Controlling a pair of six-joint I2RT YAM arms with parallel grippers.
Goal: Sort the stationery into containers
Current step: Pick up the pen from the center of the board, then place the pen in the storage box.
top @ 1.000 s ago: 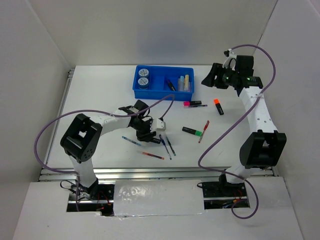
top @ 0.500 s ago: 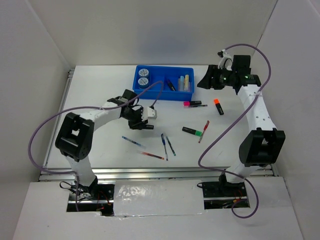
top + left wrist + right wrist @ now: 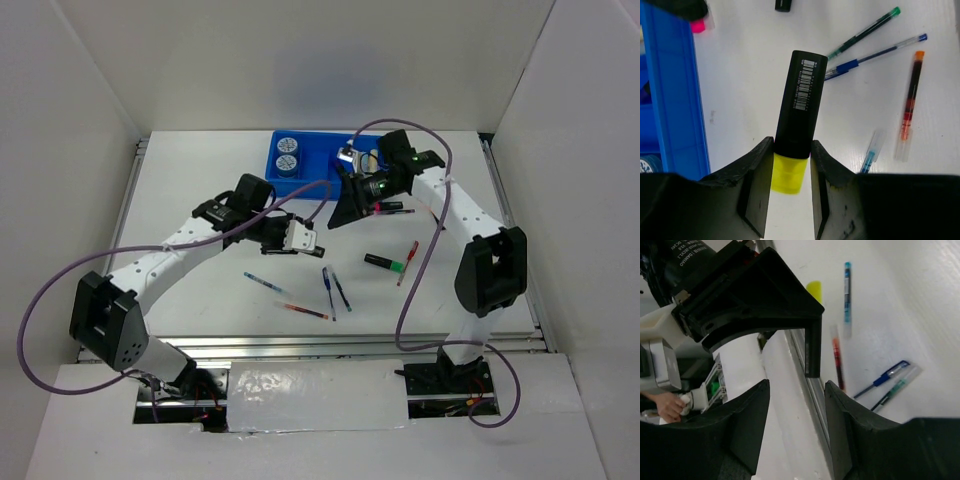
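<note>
Where the left gripper [image 3: 791, 150] pinches it, the yellow highlighter [image 3: 799, 115] shows its yellow end between the 2 fingers. Its black barrel juts ahead, bearing a white barcode with print too small to read. Left of that gripper lies the blue tray [image 3: 300, 190]. Its end compartment holds 2 round pale-blue discs [image 3: 288, 146], and the right arm hides most of the others. Ahead and right of the left gripper, a green pen [image 3: 865, 32], blue pen [image 3: 875, 52], red pen [image 3: 910, 100] and pale-blue pen [image 3: 871, 152] lie on the white table [image 3: 200, 200]. The right gripper [image 3: 796, 387] is spread with nothing between its fingers; a black motor housing [image 3: 690, 252] beyond it reads "DAMIAO".
</note>
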